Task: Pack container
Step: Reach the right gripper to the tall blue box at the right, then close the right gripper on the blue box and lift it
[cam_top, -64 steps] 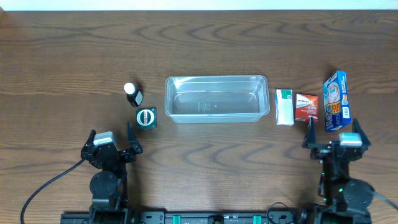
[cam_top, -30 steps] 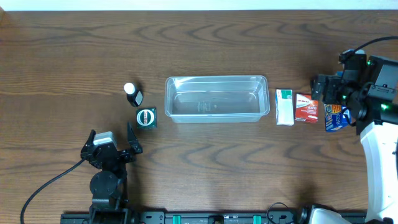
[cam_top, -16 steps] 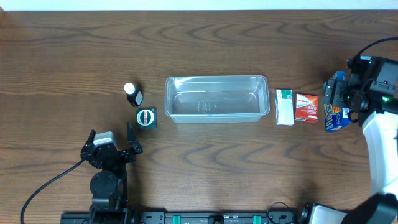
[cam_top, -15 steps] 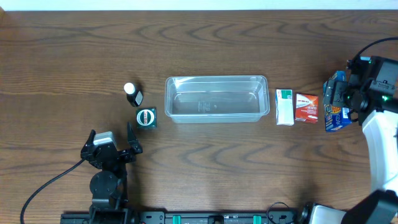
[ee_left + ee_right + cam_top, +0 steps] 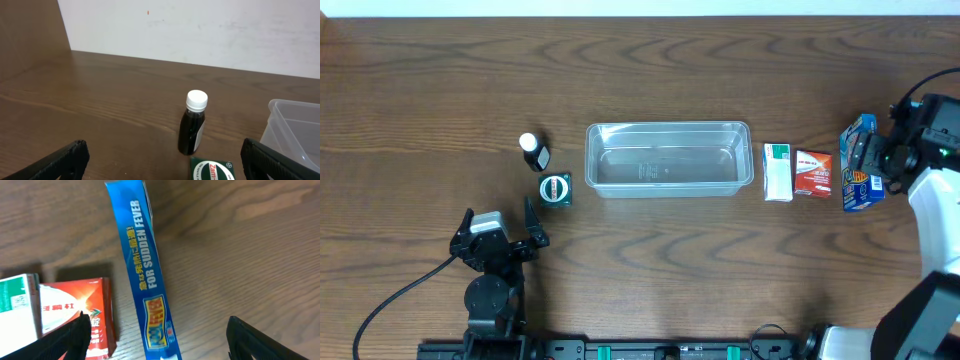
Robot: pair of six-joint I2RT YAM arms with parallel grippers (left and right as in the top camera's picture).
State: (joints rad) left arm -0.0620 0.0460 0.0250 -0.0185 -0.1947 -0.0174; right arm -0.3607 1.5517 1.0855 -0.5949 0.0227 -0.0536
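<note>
The container (image 5: 668, 160), a clear rectangular tub, stands empty at the table's middle. My right gripper (image 5: 873, 156) hangs over an upright blue box (image 5: 857, 187) at the far right. In the right wrist view the blue box (image 5: 145, 280) stands edge-on between my wide-apart fingers (image 5: 62, 341), and neither finger touches it; the right gripper (image 5: 157, 342) is open. My left gripper (image 5: 500, 233) rests open near the front edge, with nothing between its fingers. From the left gripper (image 5: 165, 167) I see a dark bottle (image 5: 193, 125) and a green box (image 5: 212, 171) ahead.
A red box (image 5: 812, 172) and a white-and-green box (image 5: 777, 171) lie between the container and the blue box. The dark bottle (image 5: 531, 151) with a white cap and the green box (image 5: 554, 188) stand left of the container. The container's corner (image 5: 295, 125) shows at the right of the left wrist view.
My right arm has shifted forward, from just in front of the blue box to above it. The left arm has not moved.
</note>
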